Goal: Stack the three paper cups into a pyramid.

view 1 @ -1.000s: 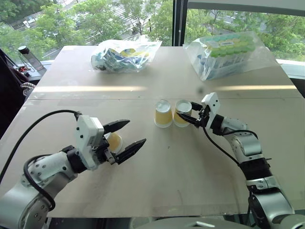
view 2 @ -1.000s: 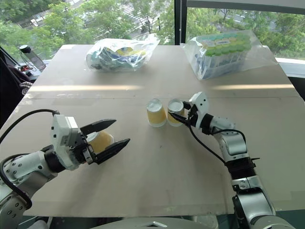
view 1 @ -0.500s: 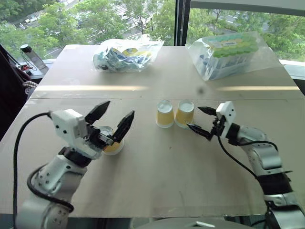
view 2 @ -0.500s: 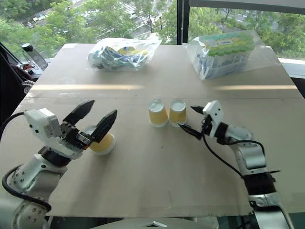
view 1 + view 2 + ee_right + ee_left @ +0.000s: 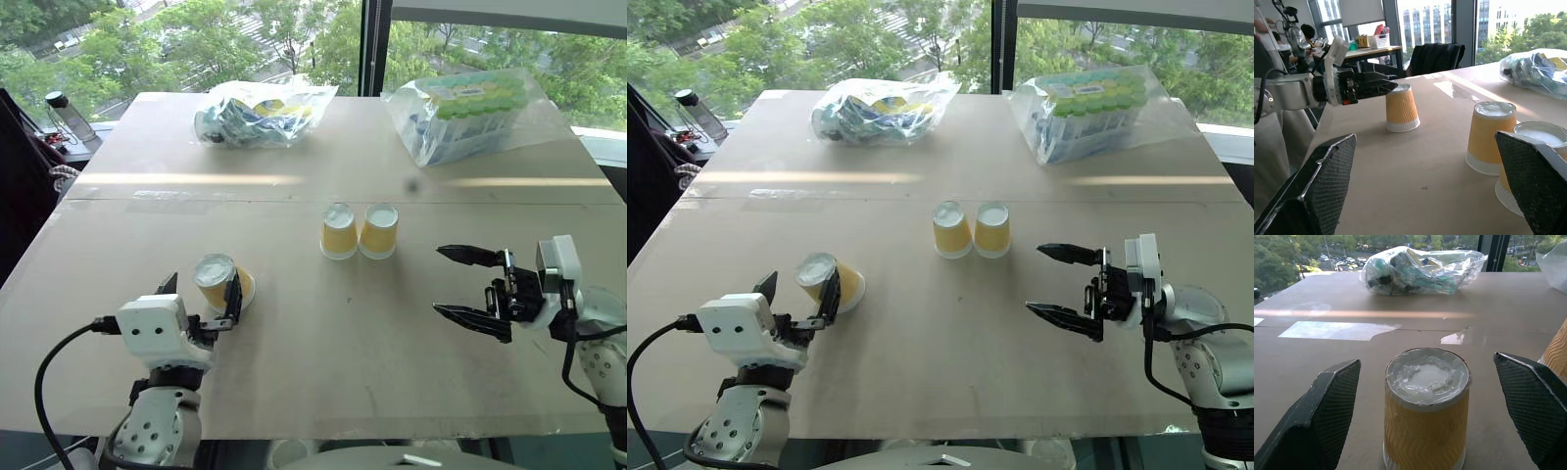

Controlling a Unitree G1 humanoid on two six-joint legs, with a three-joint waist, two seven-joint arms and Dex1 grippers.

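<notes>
Well beyond the paper cups, two plastic bags lie.

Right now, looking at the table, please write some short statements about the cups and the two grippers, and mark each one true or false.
1. Two cups stand upside down, side by side, in the middle of the table. True.
2. A third cup is already stacked on top of them. False: it stands alone on the table, between the open fingers of the left gripper.
3. The right gripper holds a cup. False: it is open and empty, apart from the pair.
4. Two clear plastic bags lie at the far side of the table. True.
</notes>
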